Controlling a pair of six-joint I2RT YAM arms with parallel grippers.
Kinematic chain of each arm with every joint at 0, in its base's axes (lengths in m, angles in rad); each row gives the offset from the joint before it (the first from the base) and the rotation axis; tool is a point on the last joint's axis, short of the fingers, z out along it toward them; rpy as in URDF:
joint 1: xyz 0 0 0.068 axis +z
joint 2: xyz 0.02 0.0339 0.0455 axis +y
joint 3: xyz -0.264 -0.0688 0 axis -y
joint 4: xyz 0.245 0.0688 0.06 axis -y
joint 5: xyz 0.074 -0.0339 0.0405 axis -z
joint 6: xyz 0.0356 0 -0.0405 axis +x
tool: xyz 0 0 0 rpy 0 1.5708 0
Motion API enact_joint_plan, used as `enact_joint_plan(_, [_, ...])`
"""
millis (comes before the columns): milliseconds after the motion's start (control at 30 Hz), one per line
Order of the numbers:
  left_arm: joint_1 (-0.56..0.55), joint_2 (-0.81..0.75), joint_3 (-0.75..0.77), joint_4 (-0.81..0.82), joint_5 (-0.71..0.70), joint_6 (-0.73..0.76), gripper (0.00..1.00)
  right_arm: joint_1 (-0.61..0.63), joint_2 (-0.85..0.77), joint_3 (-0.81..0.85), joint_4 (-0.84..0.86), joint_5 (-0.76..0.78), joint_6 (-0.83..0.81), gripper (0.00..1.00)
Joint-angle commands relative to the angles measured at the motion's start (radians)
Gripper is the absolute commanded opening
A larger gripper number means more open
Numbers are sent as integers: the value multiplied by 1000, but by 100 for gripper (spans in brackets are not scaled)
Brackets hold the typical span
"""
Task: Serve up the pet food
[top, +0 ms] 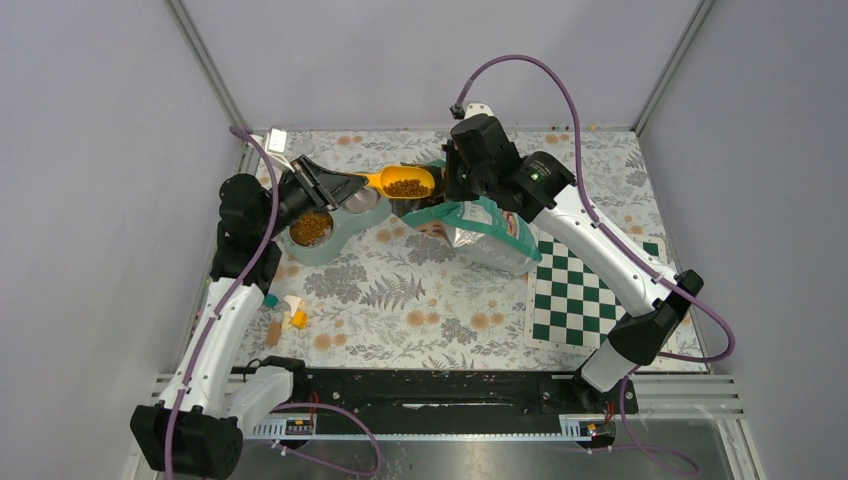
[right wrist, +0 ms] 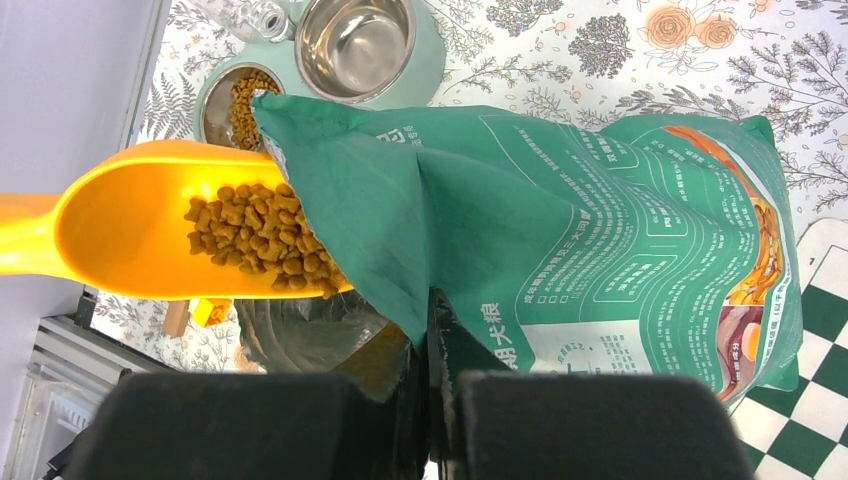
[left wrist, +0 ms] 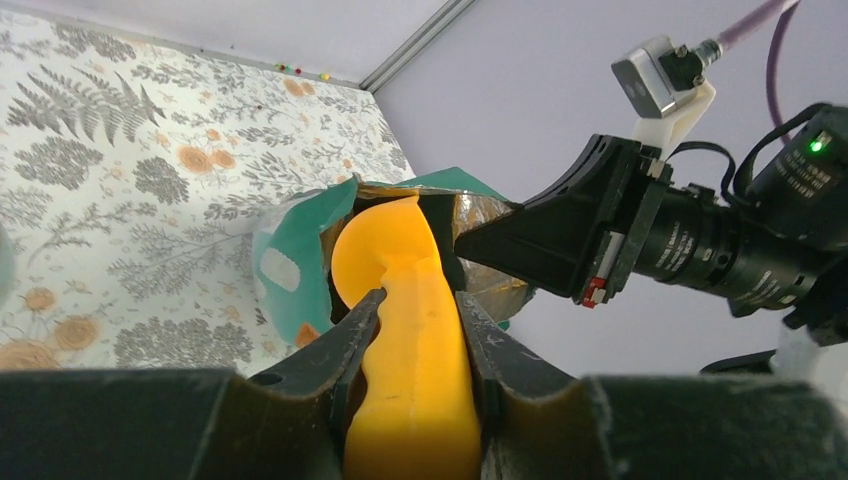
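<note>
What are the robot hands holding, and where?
The left gripper holds the orange scoop by its handle; the right gripper pinches the green pet food bag at its open edge.

White links [top: 222, 325], black joints [top: 240, 200]; purple cables [top: 520, 58]; black left claw [left wrist: 418, 298]; green light [left wrist: 819, 145].

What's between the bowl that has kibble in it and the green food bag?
The feeder's second steel bowl, empty, then the loaded yellow scoop at the bag's mouth. The top view shows it.
</note>
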Motion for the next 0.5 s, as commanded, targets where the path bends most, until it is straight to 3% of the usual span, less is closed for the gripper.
enact_joint_plan(0, [22,-7,-17,66,-38,-187,0,1,-92,30,148,-13,53,0])
enact_joint_plan(67, [37,-6,-46,104,-20,-271,0,-4,-94,40,132,-2,60,0])
enact_joint_plan(233, [74,14,-154,372,61,-496,0,-25,-110,48,123,6,75,0])
enact_joint_plan(467, [105,23,-183,499,76,-680,0,-46,-140,47,120,9,82,0])
